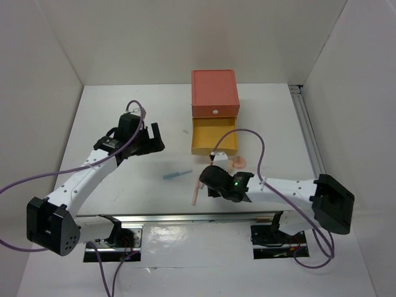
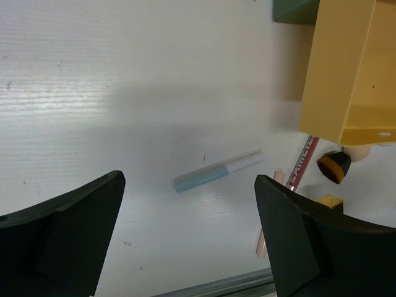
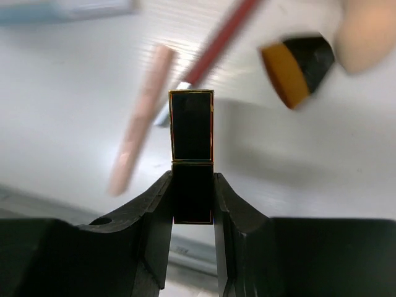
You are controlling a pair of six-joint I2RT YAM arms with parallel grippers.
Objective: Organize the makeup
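I am pinching the right gripper (image 3: 192, 189) onto a black square-sided lipstick case with thin gold edging (image 3: 192, 133). Both fingers are pressing flat against its lower half, and its upper half is sticking out beyond the fingertips. The case is hanging just above the white table.

Just left of the case a pale pink pencil (image 3: 141, 120) is lying on the table, pointing away from me. Beyond the case a red pencil and a short black-handled brush with orange bristles (image 3: 296, 69) are lying at a slant, and a soft peach sponge (image 3: 368, 31) is sitting right beside the brush's black handle end. All of this is clustering near the front of the table, just in front of the open yellow plastic drawer (image 1: 213, 151) that is sticking out from under the coral box (image 1: 214, 93).

Further left, a light blue pencil with a white end (image 2: 215, 173) is lying alone on the bare surface, well apart from the drawer.

I am holding the left gripper (image 1: 158, 138) above the left half of the table with its fingers spread fully wide, gripping nothing. From its wrist camera, the blue pencil is showing between the two fingers.
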